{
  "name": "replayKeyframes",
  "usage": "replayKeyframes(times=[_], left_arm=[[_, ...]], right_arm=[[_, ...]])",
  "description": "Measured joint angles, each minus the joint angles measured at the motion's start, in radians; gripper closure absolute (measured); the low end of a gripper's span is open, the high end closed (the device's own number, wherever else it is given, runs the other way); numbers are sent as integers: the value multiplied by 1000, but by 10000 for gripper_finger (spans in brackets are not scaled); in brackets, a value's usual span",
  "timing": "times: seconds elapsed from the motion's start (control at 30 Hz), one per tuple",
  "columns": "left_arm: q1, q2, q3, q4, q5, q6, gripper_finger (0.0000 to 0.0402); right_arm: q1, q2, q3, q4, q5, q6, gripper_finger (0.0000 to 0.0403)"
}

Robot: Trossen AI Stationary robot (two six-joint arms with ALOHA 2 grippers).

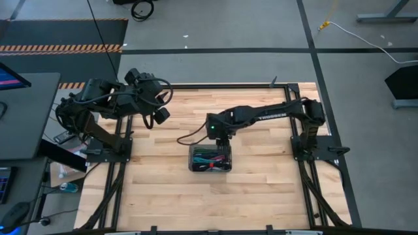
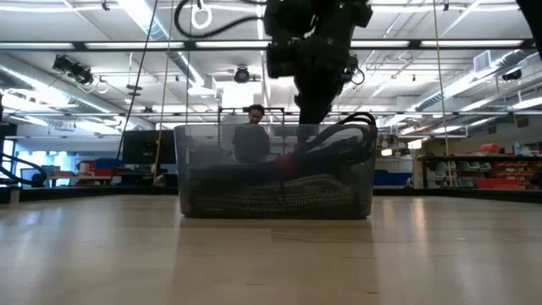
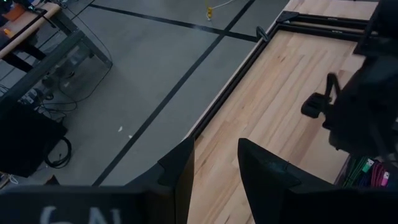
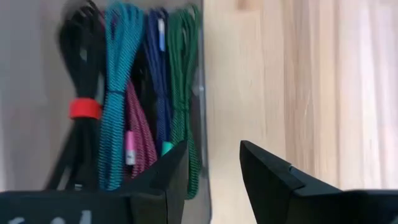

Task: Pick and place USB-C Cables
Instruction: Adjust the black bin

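Observation:
A translucent grey tray (image 1: pixel 191 160) stands mid-table and holds several bundled USB-C cables (image 1: pixel 210 158). The right wrist view shows a black cable with a red band (image 4: pixel 81 93), a teal one (image 4: pixel 118 81), a maroon one (image 4: pixel 140 137), a purple one (image 4: pixel 158 68) and a green one (image 4: pixel 182 68), lying side by side on the tray floor. My right gripper (image 4: pixel 213 149) is open and empty, above the tray's far wall (image 4: pixel 202 87); it also shows in the high view (image 1: pixel 221 138). My left gripper (image 1: pixel 160 116) is open and empty, raised at the table's far left.
Bare wooden table (image 1: pixel 163 189) lies all round the tray. A black frame rail (image 3: pixel 230 87) runs along the table's far edge. In the low view the tray (image 2: pixel 195 169) stands under my right arm (image 2: pixel 313 51); a person (image 2: pixel 252 127) sits in the room behind.

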Motion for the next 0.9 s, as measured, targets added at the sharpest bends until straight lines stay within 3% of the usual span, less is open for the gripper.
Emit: replayKeyframes(times=[0.5, 0.63, 0.77, 0.9], left_arm=[[0, 0, 0, 0, 2, 0, 271], [0, 0, 0, 0, 10, 0, 271], [0, 0, 0, 0, 15, 0, 271], [0, 0, 0, 0, 15, 1, 271]], right_arm=[[12, 147, 0, 30, -69, -28, 255], [2, 150, 0, 25, -49, -29, 296], [-11, 152, 0, 25, -48, -29, 379], [-19, 152, 0, 21, -46, -39, 389]])
